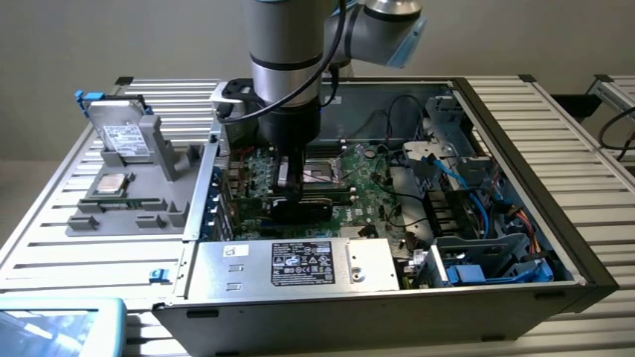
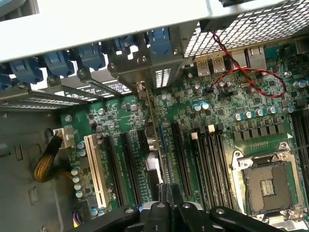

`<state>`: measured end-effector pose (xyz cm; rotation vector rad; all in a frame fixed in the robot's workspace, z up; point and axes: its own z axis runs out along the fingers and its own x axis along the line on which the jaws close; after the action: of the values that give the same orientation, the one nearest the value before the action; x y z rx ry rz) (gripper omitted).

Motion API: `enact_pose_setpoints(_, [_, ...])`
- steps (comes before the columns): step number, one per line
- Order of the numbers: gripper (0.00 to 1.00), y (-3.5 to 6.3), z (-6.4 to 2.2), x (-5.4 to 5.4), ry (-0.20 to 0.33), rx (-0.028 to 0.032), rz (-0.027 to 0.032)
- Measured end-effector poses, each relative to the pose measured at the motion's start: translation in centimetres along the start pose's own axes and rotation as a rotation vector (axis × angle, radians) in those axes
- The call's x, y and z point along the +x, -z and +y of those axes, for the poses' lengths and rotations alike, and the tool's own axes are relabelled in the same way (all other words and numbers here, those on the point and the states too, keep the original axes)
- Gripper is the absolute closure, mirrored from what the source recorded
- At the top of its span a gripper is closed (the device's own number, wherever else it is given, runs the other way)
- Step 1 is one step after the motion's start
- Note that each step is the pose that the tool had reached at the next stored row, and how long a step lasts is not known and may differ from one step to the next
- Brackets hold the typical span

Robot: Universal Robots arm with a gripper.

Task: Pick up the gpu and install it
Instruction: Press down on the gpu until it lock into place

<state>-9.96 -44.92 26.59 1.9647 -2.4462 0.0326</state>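
Now we hold the gpu (image 2: 153, 145) edge-on, our end effector (image 2: 170, 205) pinching its top edge, so the card stands upright over a motherboard (image 1: 372, 182) slot inside the case (image 1: 516, 134), bracket toward the rear wall.

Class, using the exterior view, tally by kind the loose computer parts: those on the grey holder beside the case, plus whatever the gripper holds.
Hard drive: 1
Processor chip: 1
Memory stick: 1
gpu, held in the gripper: 1
Total: 4
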Motion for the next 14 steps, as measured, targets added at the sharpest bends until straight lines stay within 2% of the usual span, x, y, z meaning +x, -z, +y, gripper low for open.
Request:
enact_pose_setpoints(4, [0.88,-0.1,0.0,0.0,0.0,-0.0033,-0.0011])
enact_pose_setpoints(11, [0.88,2.67,-0.03,0.1,0.0,-0.0122,0.0014])
enact_pose_setpoints(14, [0.88,2.7,-0.03,0.1,0.0,-0.0127,0.0014])
